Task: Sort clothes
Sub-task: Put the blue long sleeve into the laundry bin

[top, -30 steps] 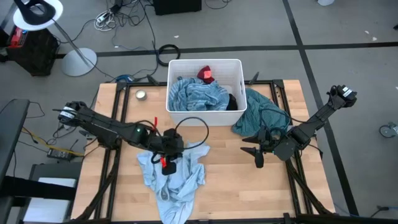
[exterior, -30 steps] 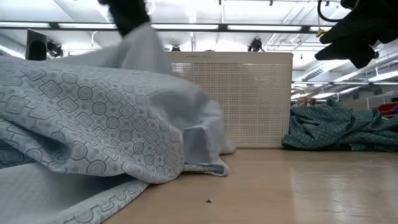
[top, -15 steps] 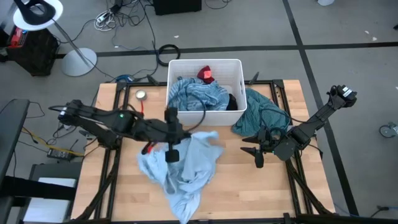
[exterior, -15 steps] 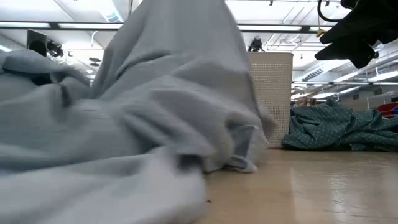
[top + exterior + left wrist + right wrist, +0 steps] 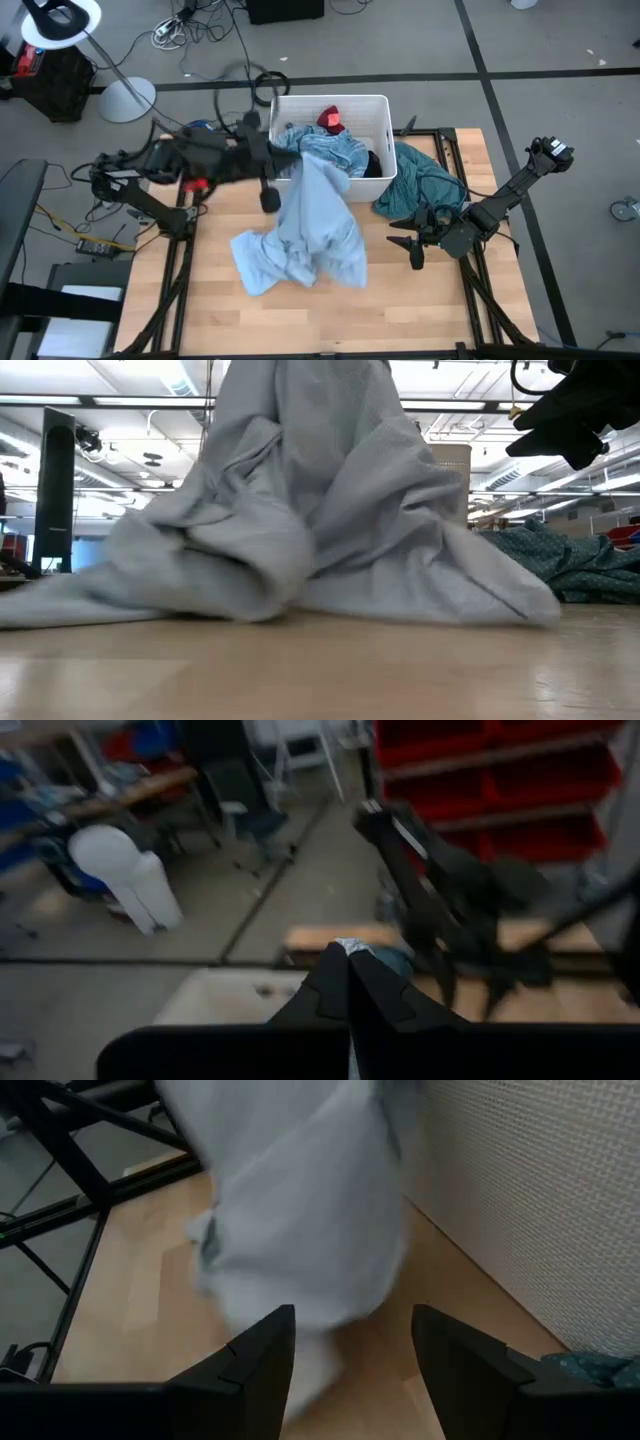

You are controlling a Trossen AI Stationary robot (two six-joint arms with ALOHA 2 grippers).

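A pale blue garment (image 5: 305,230) hangs from my left gripper (image 5: 283,160), which is shut on its top just in front of the white bin (image 5: 382,140). The garment's lower part (image 5: 300,575) lies bunched on the table. Inside the bin are a blue striped garment (image 5: 320,150), a small red one (image 5: 330,118) and something black. A teal garment (image 5: 420,185) lies on the table against the bin's right wall. My right gripper (image 5: 410,245) stands open near the table's right side, with nothing between its fingers (image 5: 255,1360). My left gripper pinches a small bunch of the pale blue garment's top (image 5: 350,948) between its two fingers. They reach in about level from the table's left. The cloth hangs down from them in a drawn-up cone, and its lower folds (image 5: 290,265) rest on the table.
A small round metal object (image 5: 227,152) lies near the table's far left corner. The bin's perforated wall (image 5: 520,1200) stands close to my right gripper. Bare wood runs along the near edge (image 5: 400,320). Cables and a lamp base lie on the floor beyond.
My left gripper has risen and gone toward the far edge and the bin, tipping from pointing down to about level. The pale blue garment has been drawn up from a flat heap into a hanging cone. Its lower part has slid toward the table's right and stays on the wood.
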